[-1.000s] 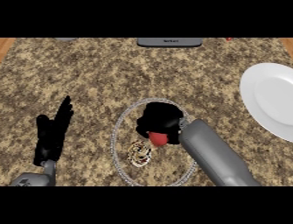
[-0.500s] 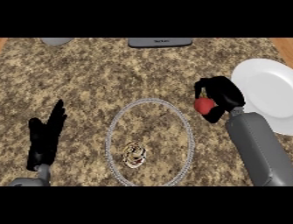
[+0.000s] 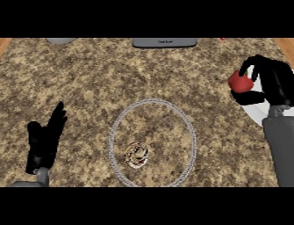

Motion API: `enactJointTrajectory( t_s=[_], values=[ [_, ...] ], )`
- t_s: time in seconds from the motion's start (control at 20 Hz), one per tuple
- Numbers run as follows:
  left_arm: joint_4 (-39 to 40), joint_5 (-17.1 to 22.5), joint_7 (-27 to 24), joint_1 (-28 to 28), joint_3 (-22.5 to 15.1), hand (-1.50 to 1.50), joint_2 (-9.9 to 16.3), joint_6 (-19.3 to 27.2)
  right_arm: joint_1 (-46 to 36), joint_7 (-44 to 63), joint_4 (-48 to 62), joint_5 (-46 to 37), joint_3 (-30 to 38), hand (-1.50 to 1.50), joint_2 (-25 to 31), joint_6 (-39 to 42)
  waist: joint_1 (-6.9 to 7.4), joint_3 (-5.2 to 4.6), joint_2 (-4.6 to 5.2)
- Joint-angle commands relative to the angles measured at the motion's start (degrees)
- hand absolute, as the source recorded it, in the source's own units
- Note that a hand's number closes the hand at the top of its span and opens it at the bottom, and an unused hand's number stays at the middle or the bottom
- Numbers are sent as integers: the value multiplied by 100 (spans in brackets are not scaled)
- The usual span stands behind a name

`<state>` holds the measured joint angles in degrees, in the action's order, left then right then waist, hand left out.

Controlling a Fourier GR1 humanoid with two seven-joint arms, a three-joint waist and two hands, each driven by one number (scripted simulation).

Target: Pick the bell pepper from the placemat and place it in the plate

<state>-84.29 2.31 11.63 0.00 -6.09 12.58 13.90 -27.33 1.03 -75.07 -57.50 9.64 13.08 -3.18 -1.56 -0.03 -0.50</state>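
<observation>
**Pepper in hand at the plate's edge**

My right hand [image 3: 272,83] had its fingers and thumb curled around the red bell pepper [image 3: 238,82], holding it up at the near-left rim of the white plate [image 3: 260,112]. Most of the plate was hidden beneath my hand and forearm, so I could not tell whether the pepper hung over the dish itself or just outside it, above the speckled counter [image 3: 110,74]. The round placemat [image 3: 116,132] lay well apart to the left, with nothing of the task left on it. My left hand [image 3: 44,138] rested open near the lower left, fingers up.

The risk, as I judged it, lay in the release. The pepper sat toward the plate's rim, not its middle; letting go there could leave it on the lip or send it rolling onto the counter. Since the pepper is rounded, a release from height could also make it roll across the plate.
</observation>
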Motion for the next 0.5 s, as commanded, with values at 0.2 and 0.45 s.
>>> enactJointTrajectory(
  t_s=[0.2,0.45],
  values=[
    [-302,-210,618,-334,-116,0,-137,123,78,492,-325,556,1077,150,631,87,151,6,48],
    [224,-281,-20,-336,-40,0,-345,-20,150,254,269,649,1252,150,969,-106,159,4,53]
  ],
)
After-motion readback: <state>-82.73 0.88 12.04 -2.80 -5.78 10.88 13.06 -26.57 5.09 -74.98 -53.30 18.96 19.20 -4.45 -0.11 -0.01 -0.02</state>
